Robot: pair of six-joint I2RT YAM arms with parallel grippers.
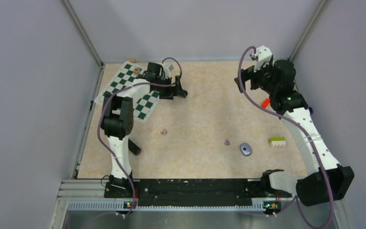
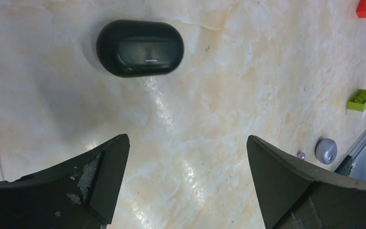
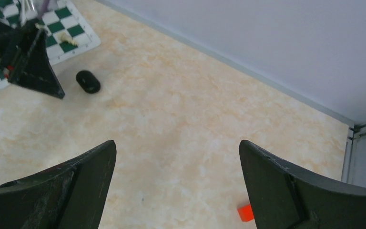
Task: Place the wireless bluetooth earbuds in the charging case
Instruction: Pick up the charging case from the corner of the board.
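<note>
A closed black oval charging case (image 2: 140,47) lies on the table just ahead of my left gripper (image 2: 187,139), which is open and empty beside the chessboard (image 1: 128,86). The case also shows in the right wrist view (image 3: 88,82), next to the left gripper (image 3: 33,71). One pale purple earbud lies at mid-table, and a second purple earbud (image 1: 227,141) lies beside a grey-blue oval case (image 1: 245,149). The black earbuds are out of view. My right gripper (image 3: 177,143) is open and empty, held above the far right of the table.
A green-and-white brick (image 1: 277,142) lies right of the grey-blue case. A small red brick (image 1: 265,102) lies under the right arm. A small tan object lies on the board at far left. A dark object (image 1: 134,147) lies by the left arm's base.
</note>
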